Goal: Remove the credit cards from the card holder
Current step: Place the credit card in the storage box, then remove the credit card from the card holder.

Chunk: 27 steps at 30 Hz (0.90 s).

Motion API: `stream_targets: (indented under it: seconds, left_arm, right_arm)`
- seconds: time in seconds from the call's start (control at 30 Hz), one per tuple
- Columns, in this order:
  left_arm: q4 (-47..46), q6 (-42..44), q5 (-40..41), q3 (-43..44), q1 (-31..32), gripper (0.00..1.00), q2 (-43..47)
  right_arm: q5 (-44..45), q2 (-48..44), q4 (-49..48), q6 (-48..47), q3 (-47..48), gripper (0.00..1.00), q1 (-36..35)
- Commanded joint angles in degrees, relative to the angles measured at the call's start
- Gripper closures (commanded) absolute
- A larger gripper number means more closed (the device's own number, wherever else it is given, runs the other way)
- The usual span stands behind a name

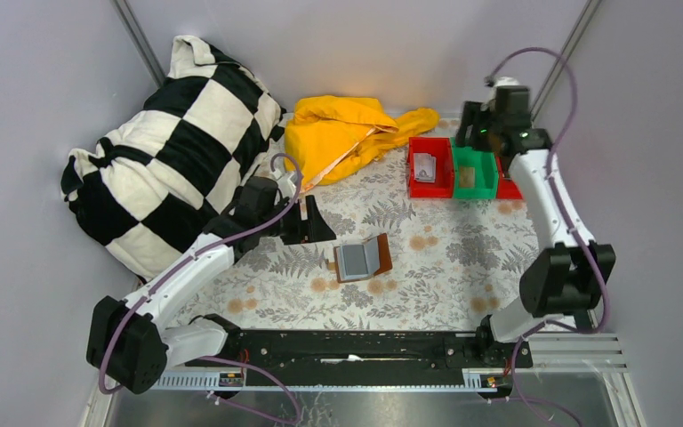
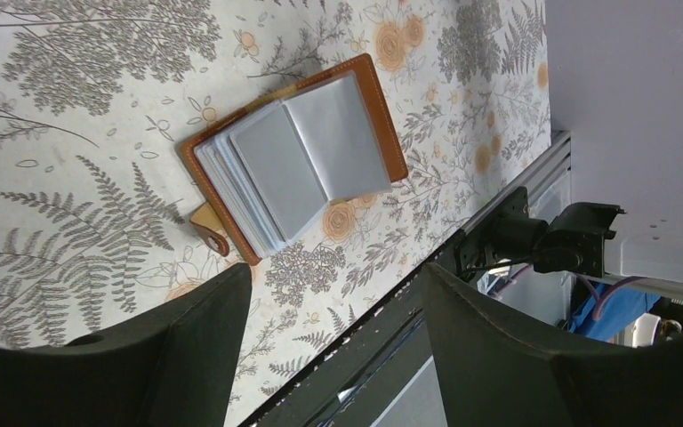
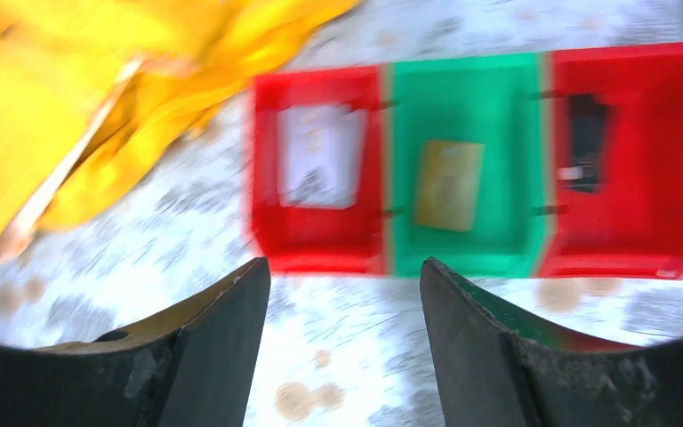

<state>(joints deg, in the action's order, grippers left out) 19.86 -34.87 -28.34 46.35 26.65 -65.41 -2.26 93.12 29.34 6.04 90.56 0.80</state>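
Note:
The brown card holder (image 1: 362,258) lies open on the floral cloth, its grey pockets up; it also shows in the left wrist view (image 2: 298,165). I cannot tell whether cards are in its pockets. My left gripper (image 1: 316,224) is open and empty, just left of and above the holder (image 2: 338,302). A tan credit card (image 3: 447,185) lies in the green bin (image 3: 467,249). A white card (image 3: 320,156) lies in the left red bin (image 3: 320,240). My right gripper (image 3: 347,276) is open and empty, above the green bin (image 1: 483,132).
A second red bin (image 3: 640,240) right of the green one holds a dark object (image 3: 587,142). A yellow cloth (image 1: 347,133) lies at the back. A black-and-white checkered pillow (image 1: 169,151) fills the left. The metal rail (image 1: 356,347) runs along the near edge.

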Motion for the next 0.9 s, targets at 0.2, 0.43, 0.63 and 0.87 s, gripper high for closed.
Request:
stream_targets:
  seconds: [0.2,0.43,0.63,0.87]
  left_arm:
    - [-3.3,-4.1,3.7,-2.7,3.7,0.26,-2.1]
    - [-6.3,-5.9,3.5,-5.8,4.1,0.29,-4.7]
    - [-7.6,-5.9,0.9,-6.3,1.9,0.32,-5.4]
    - [-11.1,-9.1,0.0,-7.8,2.4,0.34,-4.2]
  right_arm:
    - [-6.6,-17.1,-16.3,23.5,-34.3,0.34,-30.1]
    - [-11.8,-17.8,-24.5,31.3,-43.7,0.63,-40.0]
    - [-8.0,-11.7,-26.0,32.2,-41.3,0.68,-46.7]
    - [-5.1,-8.0,-26.0,31.8,-41.0,0.7,-46.7]
